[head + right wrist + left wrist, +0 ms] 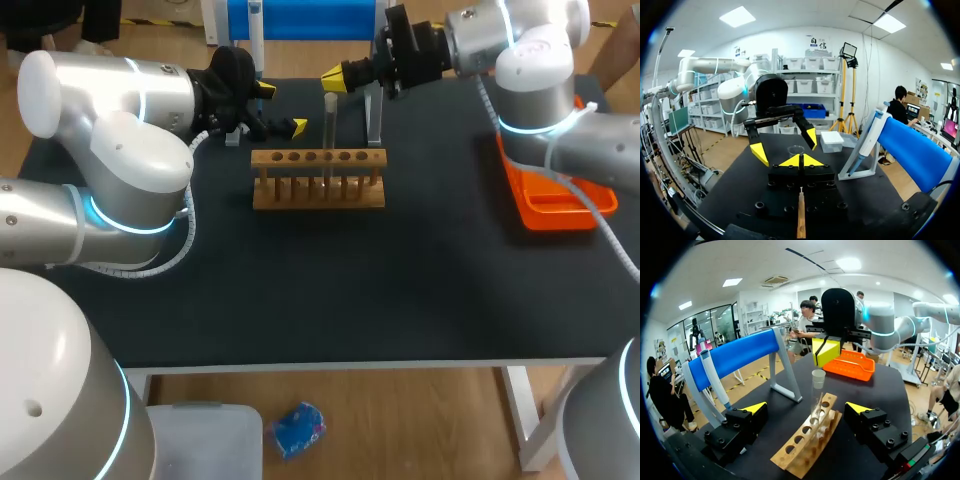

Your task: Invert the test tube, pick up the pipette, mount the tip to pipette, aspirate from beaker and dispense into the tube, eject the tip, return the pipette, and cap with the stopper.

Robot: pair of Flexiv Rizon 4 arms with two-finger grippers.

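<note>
From above, the tube (329,128) stands upright in the rack (318,190) at mid-table, with a tray (548,200) off to the right. The wrist views add the pipette (715,375) hanging on its blue stand (740,356), which the head view mostly cuts off. The right wrist view also shows a clear box (831,141) near the left gripper (784,144). That gripper's fingers stand wide apart, with the tube just ahead and untouched. The right gripper (801,161) has its tips pressed together on nothing, near the tube's mouth.
</note>
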